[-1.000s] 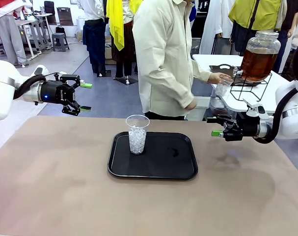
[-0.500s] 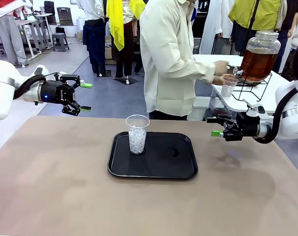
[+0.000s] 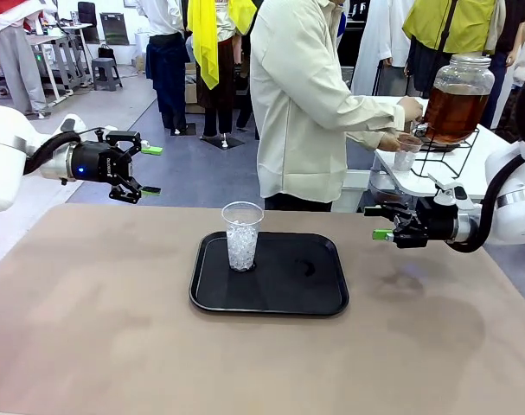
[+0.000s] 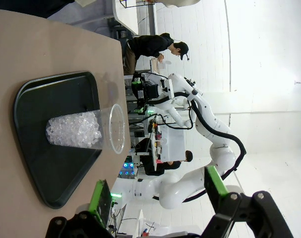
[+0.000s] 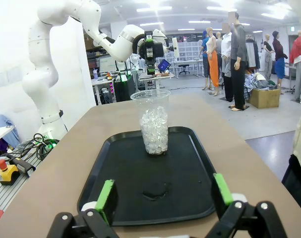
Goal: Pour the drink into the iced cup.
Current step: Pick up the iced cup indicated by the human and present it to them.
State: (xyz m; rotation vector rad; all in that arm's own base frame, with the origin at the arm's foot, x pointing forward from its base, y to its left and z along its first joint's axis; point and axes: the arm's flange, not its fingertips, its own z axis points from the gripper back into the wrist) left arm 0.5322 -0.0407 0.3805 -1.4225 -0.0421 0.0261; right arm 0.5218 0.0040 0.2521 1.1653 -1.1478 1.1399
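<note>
On the black tray [image 3: 288,278] stands the iced cup [image 3: 242,235]; the drink [image 3: 452,114] sits in its jar [image 3: 470,64] on a far table [image 3: 374,106], a person's hand [image 3: 409,107] beside it. Both the left pincer [image 3: 151,170] and right pincer [image 3: 376,221] hover released, empty. Hasty pouring might splash off ice or topple the cup.

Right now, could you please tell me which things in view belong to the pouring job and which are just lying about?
Belongs to the job: iced cup, standing on the black tray; drink in the dispenser jar; second cup, held by a person's hand beside the jar.
Just lying about: black tray; wire stand under the jar; white side table.
</note>
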